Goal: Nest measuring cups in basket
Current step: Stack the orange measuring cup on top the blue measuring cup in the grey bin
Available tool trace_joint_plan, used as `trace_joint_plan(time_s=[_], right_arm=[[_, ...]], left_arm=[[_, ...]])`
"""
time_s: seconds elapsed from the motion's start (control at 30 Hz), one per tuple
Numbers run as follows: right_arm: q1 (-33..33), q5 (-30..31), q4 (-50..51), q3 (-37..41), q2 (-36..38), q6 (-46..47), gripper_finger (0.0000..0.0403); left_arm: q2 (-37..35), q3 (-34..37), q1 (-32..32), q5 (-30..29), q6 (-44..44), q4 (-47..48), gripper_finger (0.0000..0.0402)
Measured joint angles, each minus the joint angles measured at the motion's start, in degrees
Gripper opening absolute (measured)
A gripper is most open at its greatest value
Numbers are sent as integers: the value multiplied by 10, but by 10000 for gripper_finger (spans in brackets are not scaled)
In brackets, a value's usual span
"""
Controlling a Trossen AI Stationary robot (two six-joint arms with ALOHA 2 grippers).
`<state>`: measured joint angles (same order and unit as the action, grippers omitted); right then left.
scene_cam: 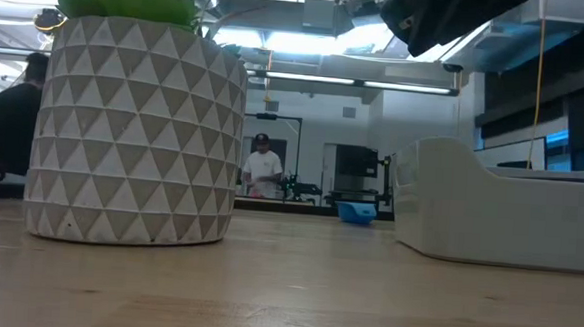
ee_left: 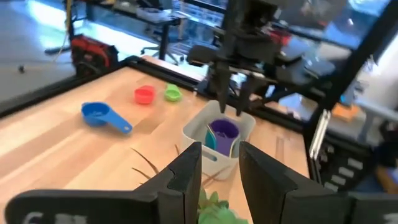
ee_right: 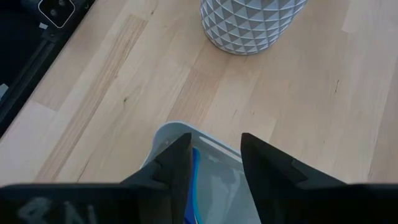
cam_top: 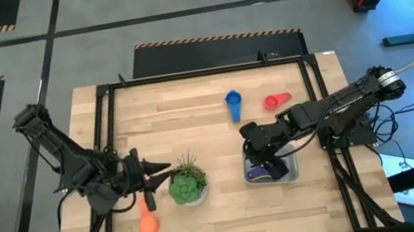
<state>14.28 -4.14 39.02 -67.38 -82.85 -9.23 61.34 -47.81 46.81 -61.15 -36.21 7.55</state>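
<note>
Right claw (ee_left: 229, 106) hovers over basket (ee_left: 198, 129); blue cup's (cam_top: 234, 105) handle points toward the table's front edge.

Right gripper (ee_right: 214, 158) jaws parted, empty, above basket (ee_right: 163, 138) rim; purple cup (ee_right: 195, 180) inside. Patterned plant pot (ee_right: 252, 22) beyond on table (ee_right: 112, 81).

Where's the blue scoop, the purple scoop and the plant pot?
blue scoop (ee_left: 94, 114): left wrist view, on its round bowl.
purple scoop (ee_left: 223, 130): left wrist view, on its bowl, inside the basket.
plant pot (scene_cam: 133, 135): low view, standing upright.
</note>
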Motion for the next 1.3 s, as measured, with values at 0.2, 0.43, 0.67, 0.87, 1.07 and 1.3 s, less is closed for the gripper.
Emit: trace_joint_plan(time_s=[0.2,0.43,0.67,0.87,1.07,1.3], right_arm=[[0,0,0,0,0,0,142],[0,0,0,0,0,0,142],[0,0,0,0,0,0,142],[0,0,0,0,0,0,142],[0,0,0,0,0,0,142],[0,0,0,0,0,1,142]], left_arm=[[0,0,-30,-6,-41,13,101],[0,0,-74,95,-57,38,101],[0,0,-138,234,-74,70,120],[0,0,-177,311,-85,98,143],[0,0,-206,362,-87,125,178],[0,0,-232,398,-115,177,213]])
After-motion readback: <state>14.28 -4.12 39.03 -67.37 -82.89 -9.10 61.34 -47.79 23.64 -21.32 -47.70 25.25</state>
